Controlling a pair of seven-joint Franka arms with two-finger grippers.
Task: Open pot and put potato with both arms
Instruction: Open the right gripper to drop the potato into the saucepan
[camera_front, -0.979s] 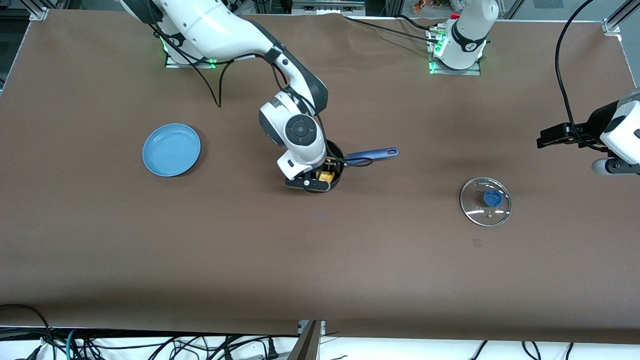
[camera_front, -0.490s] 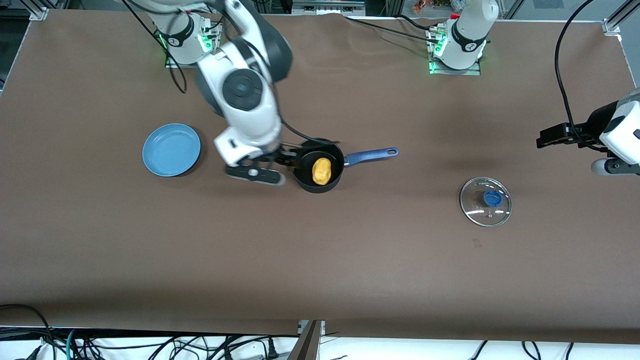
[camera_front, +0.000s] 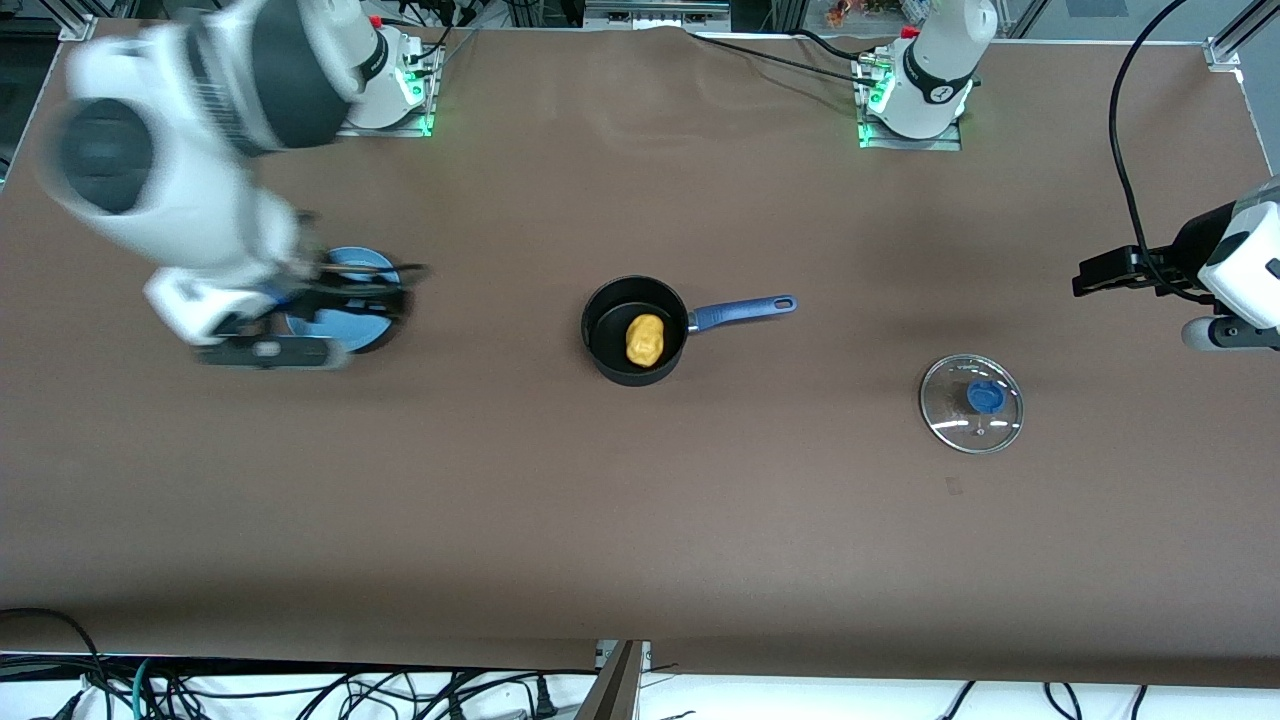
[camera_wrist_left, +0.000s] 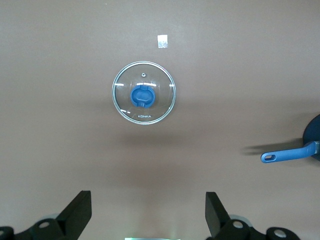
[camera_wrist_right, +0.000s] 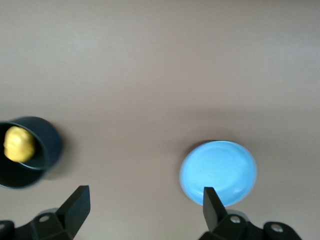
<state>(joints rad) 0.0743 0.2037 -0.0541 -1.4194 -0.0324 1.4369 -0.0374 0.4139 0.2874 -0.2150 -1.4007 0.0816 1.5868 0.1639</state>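
The black pot with its blue handle stands uncovered mid-table. The yellow potato lies inside it. My right gripper is open and empty, blurred with motion, over the blue plate. In the right wrist view my right gripper shows wide jaws, with the pot and the potato off to one side. At the left arm's end of the table my left gripper waits open and empty. The left wrist view shows my left gripper above the table, with the glass lid and the pot's handle in sight.
The glass lid with a blue knob lies flat toward the left arm's end, nearer the front camera than the pot; the lid also shows below the left wrist. The plate holds nothing. A small tape square marks the cloth.
My right arm swung away from the pot toward its own end of the table, leaving the potato in the pot, and now hangs over the plate. The left arm has not moved.
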